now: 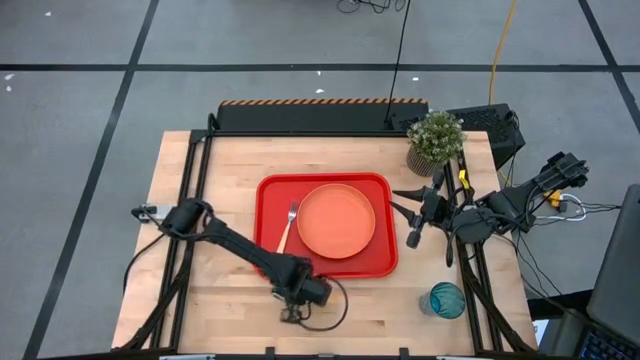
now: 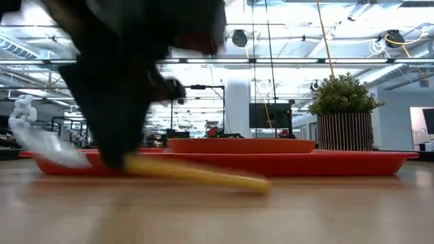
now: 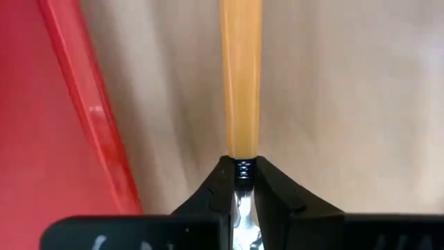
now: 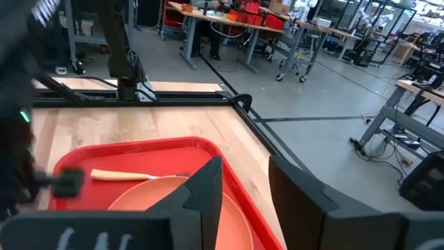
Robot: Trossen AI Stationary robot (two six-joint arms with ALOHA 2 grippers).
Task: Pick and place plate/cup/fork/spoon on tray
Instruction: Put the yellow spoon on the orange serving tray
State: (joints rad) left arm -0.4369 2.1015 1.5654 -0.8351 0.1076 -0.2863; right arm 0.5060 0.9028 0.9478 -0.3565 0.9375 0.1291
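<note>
My left gripper (image 1: pixel 293 305) is near the table's front edge, just in front of the red tray (image 1: pixel 268 215), and is shut on the spoon. The spoon's orange handle (image 3: pixel 240 83) shows; its bowl is hidden by the gripper. The orange plate (image 1: pixel 335 221) rests flat on the tray, and the fork (image 1: pixel 289 226) lies on the tray to the plate's left. The teal cup (image 1: pixel 447 299) stands on the table at the front right. My right gripper (image 1: pixel 413 235) is open and empty beside the tray's right rim. My left gripper pinches the spoon's silver neck (image 3: pixel 241 198), right where the orange handle begins, between its two fingertips (image 3: pixel 220 182). The fingers come from above. The handle (image 2: pixel 196 174) slants down from the fingers toward the table; whether its free end touches the wood I cannot tell.
A small potted plant (image 1: pixel 434 140) stands at the table's far right. The tray's front rim (image 3: pixel 90 111) runs close beside the held spoon. Bare wood lies between the tray's front rim and the cup.
</note>
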